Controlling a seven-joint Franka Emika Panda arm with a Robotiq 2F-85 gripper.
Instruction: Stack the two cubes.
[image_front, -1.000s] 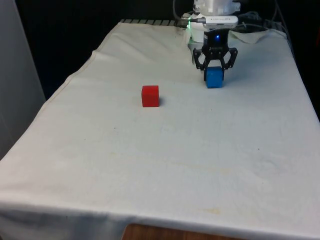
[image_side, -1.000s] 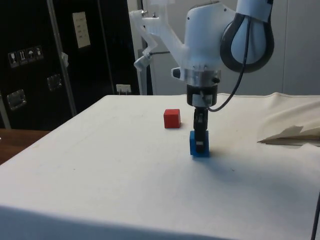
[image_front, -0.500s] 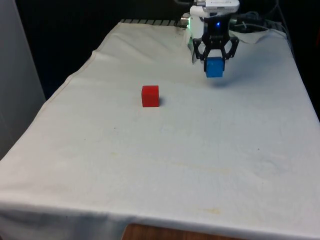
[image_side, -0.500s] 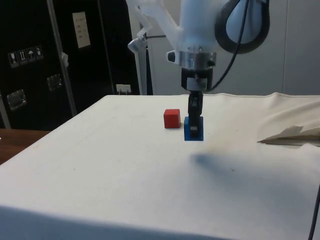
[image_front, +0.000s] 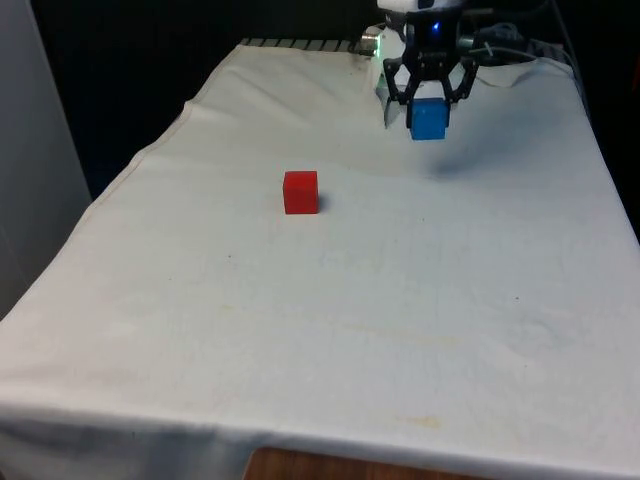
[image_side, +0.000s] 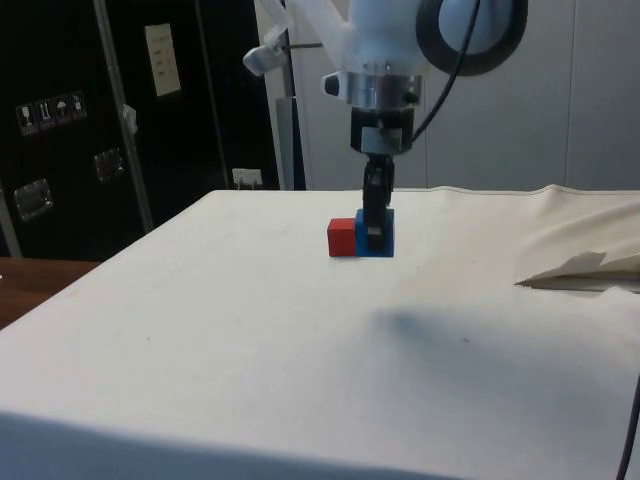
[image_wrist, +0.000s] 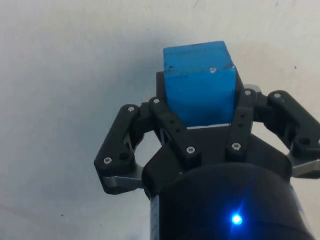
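My gripper is shut on a blue cube, which hangs well above the cloth near the table's far end. The side view has the blue cube in the air with its shadow on the cloth below, and the gripper clamped on it. From the wrist, the blue cube sits between the two black fingers of the gripper. A red cube rests on the cloth, towards the front view's left of the gripper and nearer the camera. That red cube lies beyond the held one in the side view.
White cloth covers the whole table and rumples into folds at the side view's right. Cables lie at the table's far end by the robot's base.
The gripper has lifted the blue cube off the cloth and carried it higher, still shut on it. The red cube has not moved.
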